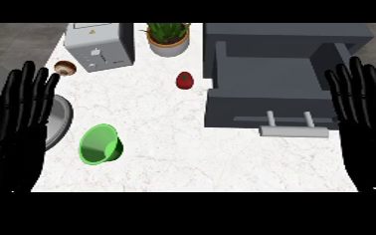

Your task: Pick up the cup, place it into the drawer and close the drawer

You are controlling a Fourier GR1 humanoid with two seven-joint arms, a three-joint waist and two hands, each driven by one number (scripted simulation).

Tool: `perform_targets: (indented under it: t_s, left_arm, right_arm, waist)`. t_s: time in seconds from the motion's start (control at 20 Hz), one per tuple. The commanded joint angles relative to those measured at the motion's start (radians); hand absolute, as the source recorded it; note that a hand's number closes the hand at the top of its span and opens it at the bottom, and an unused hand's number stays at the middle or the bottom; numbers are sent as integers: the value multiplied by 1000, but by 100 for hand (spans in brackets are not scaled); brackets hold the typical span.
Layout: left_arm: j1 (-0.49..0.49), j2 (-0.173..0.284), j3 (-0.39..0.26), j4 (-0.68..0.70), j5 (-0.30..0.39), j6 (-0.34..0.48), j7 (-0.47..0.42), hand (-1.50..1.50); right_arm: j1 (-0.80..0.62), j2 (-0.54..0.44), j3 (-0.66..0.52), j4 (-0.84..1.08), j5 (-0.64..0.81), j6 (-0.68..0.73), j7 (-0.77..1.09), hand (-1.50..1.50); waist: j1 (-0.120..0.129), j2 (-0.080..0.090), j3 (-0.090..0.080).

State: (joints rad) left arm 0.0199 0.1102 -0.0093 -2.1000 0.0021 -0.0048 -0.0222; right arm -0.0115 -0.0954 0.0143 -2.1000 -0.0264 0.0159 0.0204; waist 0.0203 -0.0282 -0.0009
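White marble counter [191, 144] fills the middle of the head view, with a grey floor showing at the far left corner. On the counter, near the front left, lies a green cup [100, 144], tipped on its side so its open mouth shows. It sits well apart from both hands. A grey drawer [268, 92] stands pulled open on the right side, and its front has a pale handle [292, 128] sticking out toward the robot. The cup is outside the drawer.

At the back left stands a silver toaster [99, 46]. Just beside it is a small brown bowl [65, 68]. A potted plant [168, 39] with spiky green leaves sits at the back middle. A small red thing [184, 80], maybe an apple, rests between the plant and the drawer. A round metal rim [60, 122] peeks out at the left edge.

The left hand [26, 124] rests at the left edge, fingers straight, up and slightly apart. The right hand [358, 114] rests at the right edge the same way. Neither hand holds anything.
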Motion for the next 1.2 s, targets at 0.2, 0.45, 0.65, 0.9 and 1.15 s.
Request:
perform_targets:
  t_s: [0.2, 0.45, 0.65, 0.9, 1.15]
  left_arm:
    - [87, -62, -10, -57, -104, 71, -63, -150]
    - [154, -108, -67, -34, 57, 154, -5, -150]
    - [111, -106, -13, 22, 89, 126, -10, -150]
    - [60, -92, -24, -24, 70, 162, 62, -150]
    - [107, -109, -62, -28, 34, 190, 52, -150]
  right_arm:
    - [-45, 10, 15, 40, 26, 8, 14, -150]
    - [-57, 6, 9, 11, -72, 31, 138, -150]
    - [-80, -14, -50, 72, -113, 77, 65, -150]
    - [-25, 37, 5, 91, -62, 63, 19, -150]
    - [-45, 49, 36, 34, -37, 39, 93, -150]
  waist:
    - [-17, 27, 1]
    - [-17, 27, 0]
    - [-18, 28, 1]
    - [-19, 28, 1]
    - [-19, 27, 1]
